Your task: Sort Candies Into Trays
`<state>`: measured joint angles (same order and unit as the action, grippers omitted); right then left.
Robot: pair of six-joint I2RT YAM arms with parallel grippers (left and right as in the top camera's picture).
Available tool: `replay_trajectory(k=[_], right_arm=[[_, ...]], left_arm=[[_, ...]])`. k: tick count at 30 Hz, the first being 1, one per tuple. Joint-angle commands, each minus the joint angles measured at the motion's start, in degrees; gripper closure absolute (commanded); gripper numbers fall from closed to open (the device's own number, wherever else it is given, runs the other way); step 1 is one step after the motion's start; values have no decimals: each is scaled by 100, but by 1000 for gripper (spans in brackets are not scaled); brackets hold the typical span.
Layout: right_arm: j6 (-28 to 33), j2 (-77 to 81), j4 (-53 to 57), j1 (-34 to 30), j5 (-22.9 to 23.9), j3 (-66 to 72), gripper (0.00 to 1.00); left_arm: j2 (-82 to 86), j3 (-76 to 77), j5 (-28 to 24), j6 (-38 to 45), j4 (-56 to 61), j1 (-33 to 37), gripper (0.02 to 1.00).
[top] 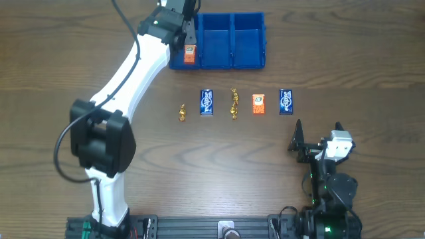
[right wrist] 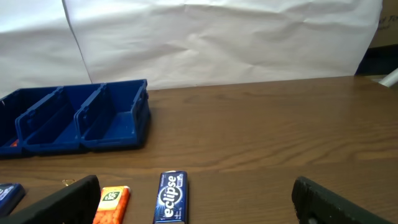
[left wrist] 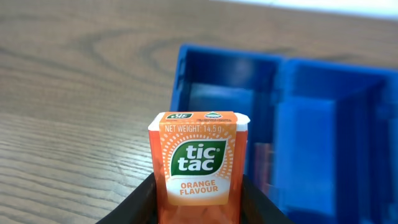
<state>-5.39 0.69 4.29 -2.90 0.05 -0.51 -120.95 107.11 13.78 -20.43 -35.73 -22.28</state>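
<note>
My left gripper [top: 190, 46] is shut on an upright orange candy box [top: 190, 54], also seen in the left wrist view [left wrist: 199, 165]. It is held at the left end of the blue three-compartment tray [top: 247, 64], whose wall [left wrist: 186, 87] stands just beyond the box. On the table lie in a row a gold candy [top: 181, 113], a blue mint box [top: 207, 102], a gold candy cluster [top: 234, 103], an orange box [top: 258, 103] and another blue mint box [top: 286, 101]. My right gripper [top: 317, 138] stands open near the front right, away from the candies.
In the right wrist view the blue tray [right wrist: 81, 118] sits far off, with the orange box [right wrist: 112, 202] and a blue mint box [right wrist: 171, 196] close ahead. Bare wooden table surrounds the row. A white sheet hangs behind the table.
</note>
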Motion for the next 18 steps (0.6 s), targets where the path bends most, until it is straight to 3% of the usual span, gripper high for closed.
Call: replay_trajectory(k=[1,18], right_arm=[[35,-20,42,26,74,7,3],[35,-20,42,26,74,7,3]], left_arm=[[-299,170,-9,125,22,63,842],[-442,175,-334,247,306,50,816]])
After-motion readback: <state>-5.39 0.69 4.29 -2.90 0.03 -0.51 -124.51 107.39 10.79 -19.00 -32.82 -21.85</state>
